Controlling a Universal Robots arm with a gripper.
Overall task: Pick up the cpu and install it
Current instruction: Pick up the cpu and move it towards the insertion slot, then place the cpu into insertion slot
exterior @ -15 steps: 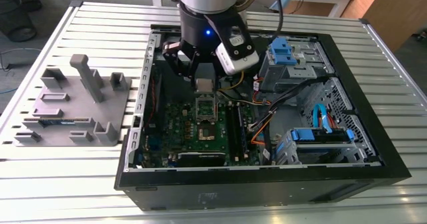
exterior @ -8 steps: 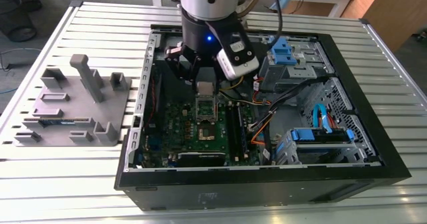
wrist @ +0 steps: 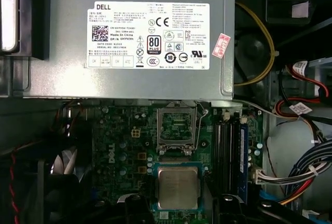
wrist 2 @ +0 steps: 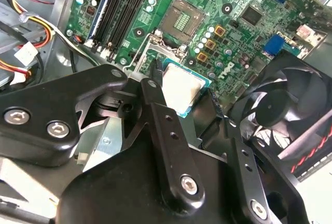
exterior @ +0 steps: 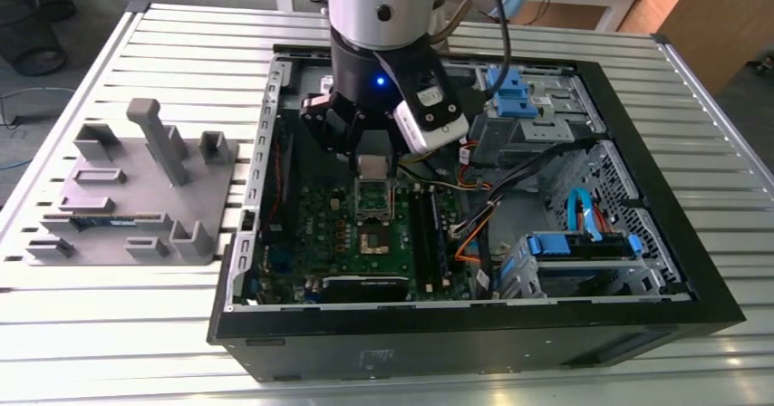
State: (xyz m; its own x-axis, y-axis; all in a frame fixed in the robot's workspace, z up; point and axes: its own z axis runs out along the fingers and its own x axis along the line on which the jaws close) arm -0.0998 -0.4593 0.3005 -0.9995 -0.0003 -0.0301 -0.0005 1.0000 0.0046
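1. Between the two black fingers (wrist 2: 161, 115) of the gripper (wrist 2: 184, 93) sits the cpu (wrist 2: 181, 90), a flat square chip with a silvery top and a thin green rim, clamped at opposite edges.
2. In the first wrist view the cpu (wrist: 178, 186) hangs over the green motherboard (wrist: 119, 130), just beside the socket (wrist: 176, 126) and not in it.
3. The socket's contact field lies bare inside its metal frame, with the black memory slots (wrist: 223, 151) alongside.
4. A grey power supply (wrist: 129, 37) borders the board, and a black fan (wrist 2: 275, 105) is near the gripper.
5. The open computer case (exterior: 484, 329) lies on a slatted metal table (exterior: 121, 333), with a grey fixture block (exterior: 133, 198) at the exterior view's left.
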